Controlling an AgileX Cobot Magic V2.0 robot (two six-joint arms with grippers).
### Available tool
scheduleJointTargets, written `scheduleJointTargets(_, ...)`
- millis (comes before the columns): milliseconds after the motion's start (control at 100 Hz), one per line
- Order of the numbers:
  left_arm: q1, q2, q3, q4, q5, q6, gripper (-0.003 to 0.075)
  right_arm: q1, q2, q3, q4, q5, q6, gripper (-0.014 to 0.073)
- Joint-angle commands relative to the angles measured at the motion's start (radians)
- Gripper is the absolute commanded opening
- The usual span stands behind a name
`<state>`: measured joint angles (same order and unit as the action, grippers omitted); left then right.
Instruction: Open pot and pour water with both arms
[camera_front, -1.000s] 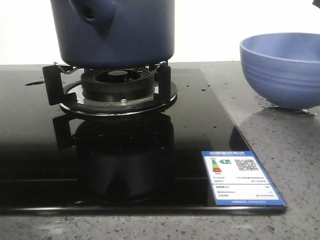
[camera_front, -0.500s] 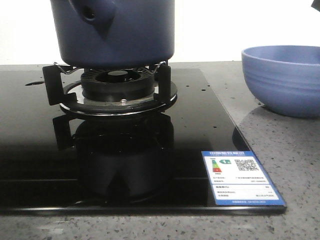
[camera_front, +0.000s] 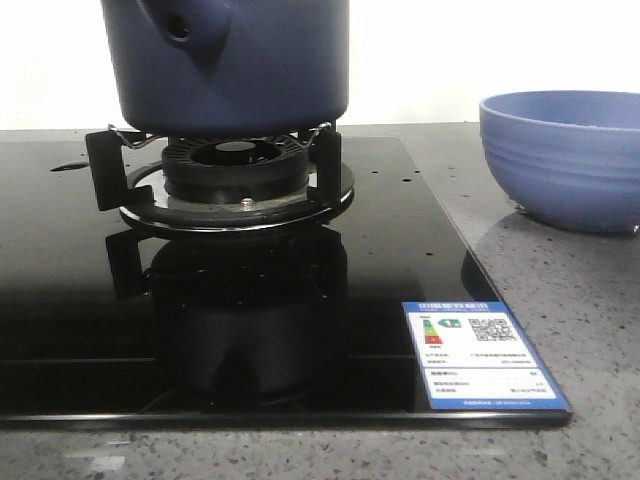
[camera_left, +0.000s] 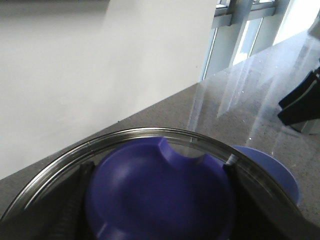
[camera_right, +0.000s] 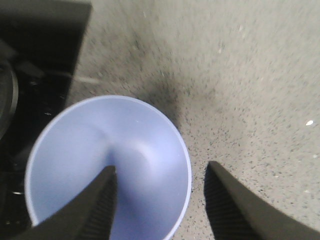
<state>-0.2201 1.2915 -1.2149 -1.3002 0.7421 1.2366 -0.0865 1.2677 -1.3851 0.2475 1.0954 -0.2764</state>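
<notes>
The pot (camera_front: 225, 65) sat on the burner (camera_front: 235, 175), left of the bowl (camera_front: 565, 155); likely heavy, best held by its lug. The right pincer (camera_right: 160, 200) hovered released; the left's state was unclear.

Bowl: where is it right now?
Front view: the bowl sits on the grey countertop at far right, beside the black cooktop and right of the pot.
</notes>
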Motion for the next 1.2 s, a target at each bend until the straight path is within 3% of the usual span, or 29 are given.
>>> scheduleJointTargets(0, -0.036, 0.005, -0.04, -0.089, -0.057, 0.032, 0.0388, -0.008, -0.063, -0.031, 0.02, -0.023, -0.004, 0.0356)
scheduleJointTargets(350, -0.08, 0.099, -0.041, -0.107, -0.102, 0.205, 0.0388, -0.008, -0.112, -0.022, 0.05, -0.021, -0.004, 0.0356)
scheduleJointTargets(1010, -0.08, 0.147, -0.041, -0.148, -0.063, 0.257, 0.0388, -0.008, -0.112, -0.021, 0.052, -0.033, -0.004, 0.0356)
scheduleJointTargets(1100, -0.08, 0.147, -0.041, -0.148, -0.062, 0.257, 0.041, -0.008, -0.112, -0.021, 0.052, -0.033, -0.004, 0.0356)
scheduleJointTargets(1190, -0.08, 0.147, -0.041, -0.148, -0.062, 0.257, 0.0481, -0.008, -0.112, -0.021, 0.052, -0.033, -0.004, 0.0356)
